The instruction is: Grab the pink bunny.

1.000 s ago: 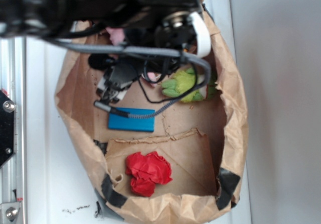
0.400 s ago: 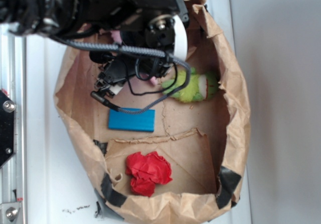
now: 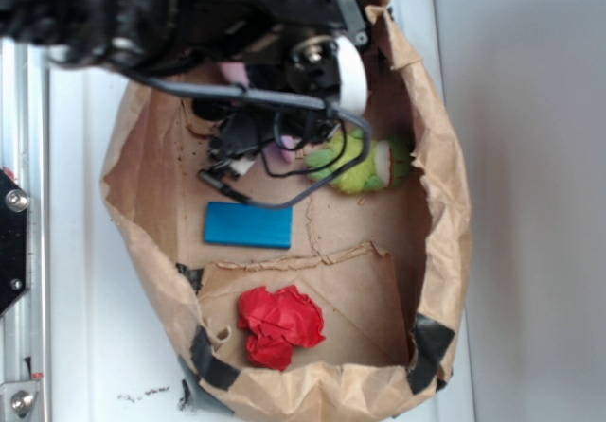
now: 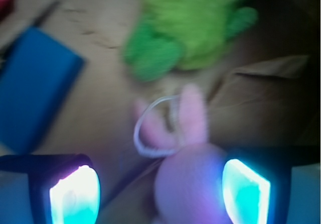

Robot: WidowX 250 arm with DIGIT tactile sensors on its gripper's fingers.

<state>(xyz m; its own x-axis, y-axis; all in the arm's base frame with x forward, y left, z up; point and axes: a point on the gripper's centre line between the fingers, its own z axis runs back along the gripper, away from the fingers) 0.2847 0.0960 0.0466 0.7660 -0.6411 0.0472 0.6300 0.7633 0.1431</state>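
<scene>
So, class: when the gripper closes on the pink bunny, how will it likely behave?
The pink bunny looks fuzzy and plump, so it will probably squash between the lit fingers rather than resist. Its long ears and thin white loop lie limp, so they would likely dangle. It seems light for its size and unlikely to roll or break.

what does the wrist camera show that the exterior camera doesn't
The wrist view shows more of the pink bunny: body between the glowing pads, ears and white loop ahead. The gripper looks open around it. Only the exterior view shows the whole paper bag, the whole red paper wad and the arm, which hides most of the bunny. Both show the green plush and the blue block.
</scene>
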